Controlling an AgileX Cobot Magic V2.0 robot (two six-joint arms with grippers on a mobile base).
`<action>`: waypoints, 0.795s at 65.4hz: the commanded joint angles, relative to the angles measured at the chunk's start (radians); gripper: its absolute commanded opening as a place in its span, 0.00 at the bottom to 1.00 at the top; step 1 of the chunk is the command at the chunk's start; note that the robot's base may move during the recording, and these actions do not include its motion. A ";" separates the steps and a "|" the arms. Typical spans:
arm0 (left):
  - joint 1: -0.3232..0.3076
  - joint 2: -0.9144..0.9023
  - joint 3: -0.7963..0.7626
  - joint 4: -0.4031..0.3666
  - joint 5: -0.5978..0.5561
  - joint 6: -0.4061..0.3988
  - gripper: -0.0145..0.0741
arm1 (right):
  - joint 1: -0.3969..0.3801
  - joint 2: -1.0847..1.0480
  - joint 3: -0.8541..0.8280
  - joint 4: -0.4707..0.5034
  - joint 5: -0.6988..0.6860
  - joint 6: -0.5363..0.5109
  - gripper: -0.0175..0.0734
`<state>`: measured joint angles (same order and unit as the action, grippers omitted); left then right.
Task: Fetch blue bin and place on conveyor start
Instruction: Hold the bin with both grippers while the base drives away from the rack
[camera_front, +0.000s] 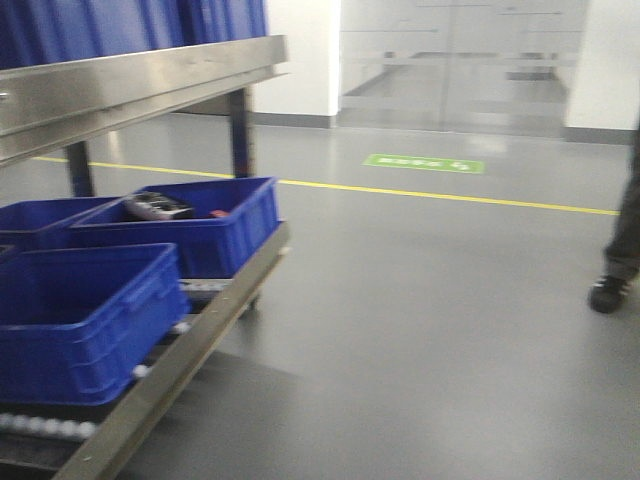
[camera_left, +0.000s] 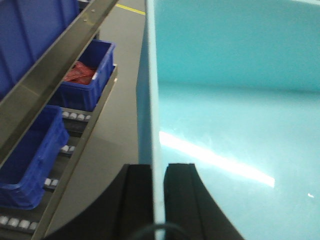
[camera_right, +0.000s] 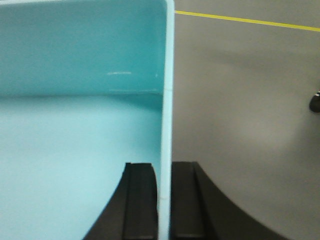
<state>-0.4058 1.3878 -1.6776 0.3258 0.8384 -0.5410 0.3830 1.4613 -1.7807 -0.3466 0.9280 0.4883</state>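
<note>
The blue bin (camera_left: 235, 100) is a pale cyan tub, empty inside, held above the grey floor. My left gripper (camera_left: 159, 167) is shut on its left wall, one black finger inside and one outside. My right gripper (camera_right: 164, 166) is shut on its right wall (camera_right: 167, 100) the same way. The bin's inside fills much of the right wrist view (camera_right: 75, 125). Neither the bin nor the grippers show in the front view. The conveyor start is out of view.
A steel shelf rack (camera_front: 140, 75) stands at the left with dark royal-blue ribbed bins (camera_front: 85, 320) on roller tracks; it also shows in the left wrist view (camera_left: 55, 75). A yellow floor line (camera_front: 450, 195) crosses ahead. A person's leg and shoe (camera_front: 610, 290) stand at the right.
</note>
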 joint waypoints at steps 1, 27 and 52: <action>0.001 -0.016 -0.015 0.029 -0.025 0.009 0.04 | -0.009 -0.017 -0.009 -0.065 -0.017 -0.007 0.01; 0.001 -0.016 -0.015 0.029 -0.025 0.009 0.04 | -0.009 -0.017 -0.009 -0.065 0.009 -0.007 0.01; 0.001 -0.016 -0.015 0.028 -0.027 0.009 0.04 | -0.009 -0.017 -0.009 -0.067 0.014 -0.007 0.01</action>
<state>-0.4058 1.3878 -1.6776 0.3236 0.8384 -0.5410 0.3830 1.4613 -1.7807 -0.3466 0.9467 0.4883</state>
